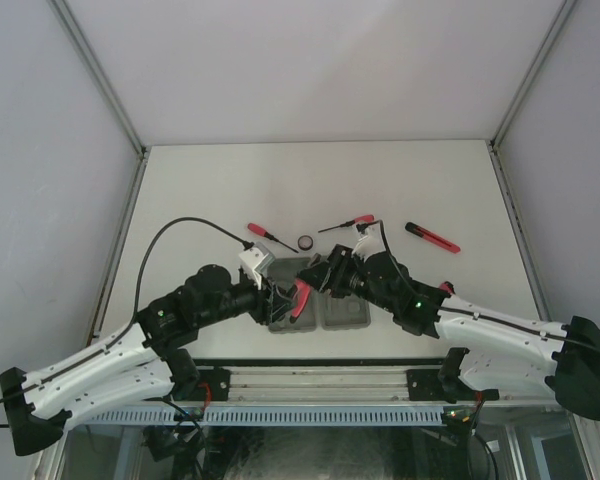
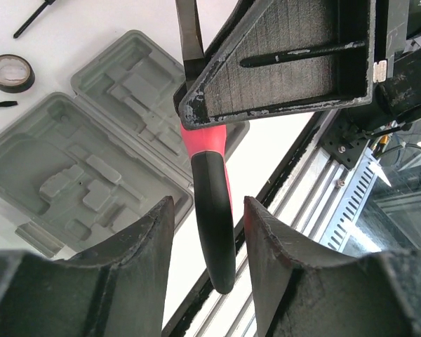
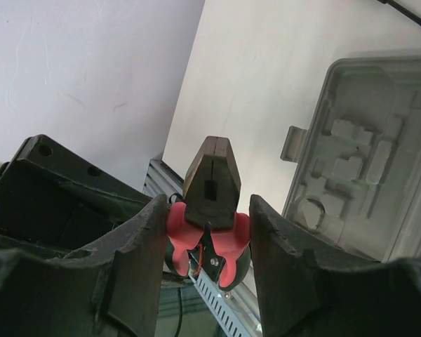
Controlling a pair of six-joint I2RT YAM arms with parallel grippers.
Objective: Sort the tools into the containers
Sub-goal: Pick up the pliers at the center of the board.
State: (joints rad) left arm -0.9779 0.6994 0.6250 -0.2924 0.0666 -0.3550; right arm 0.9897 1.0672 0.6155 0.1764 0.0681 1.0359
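Observation:
Red-handled pliers (image 1: 301,298) hang over the open grey case (image 1: 345,318). My right gripper (image 1: 322,280) is shut on them. In the right wrist view the red handles of the pliers (image 3: 210,232) press against both fingers of that gripper (image 3: 207,207), with the dark nose pointing away. In the left wrist view one black-and-red handle of the pliers (image 2: 214,203) reaches down between the fingers of my left gripper (image 2: 209,210). That gripper is open, with a gap on each side of the handle. Below it lie the case's (image 2: 77,182) moulded recesses.
Behind the case lie a red-handled screwdriver (image 1: 270,236), a black ring (image 1: 306,242), a second screwdriver (image 1: 347,224) and a slim red-black stick tool (image 1: 432,237). The table's near edge and a metal rail (image 1: 320,385) run just below the case.

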